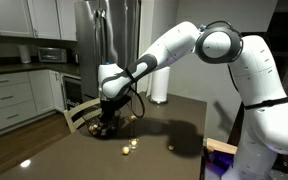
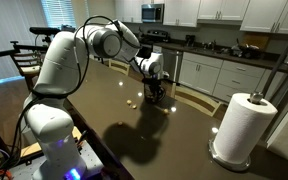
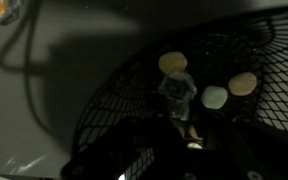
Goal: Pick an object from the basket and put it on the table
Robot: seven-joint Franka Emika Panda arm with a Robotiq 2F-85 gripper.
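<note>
The small dark wire basket (image 1: 94, 127) sits on the dark brown table (image 1: 179, 118), and shows in both exterior views (image 2: 164, 99). My gripper (image 1: 109, 117) reaches down into it (image 2: 154, 92). In the wrist view the basket's mesh (image 3: 104, 95) holds a yellowish round piece (image 3: 172, 62), a pale green piece (image 3: 215, 97), a tan piece (image 3: 243, 84) and a greyish clear object (image 3: 177, 88) just ahead of my gripper (image 3: 184, 140). The fingers are dark against the basket, and they are partly open.
Small light objects lie on the table near the basket (image 1: 129, 148), (image 1: 169, 147), (image 2: 130, 101). A white paper towel roll (image 2: 239, 125) stands on the table. A wooden chair (image 1: 79, 112) is at the table's edge. Kitchen counters and a fridge are behind.
</note>
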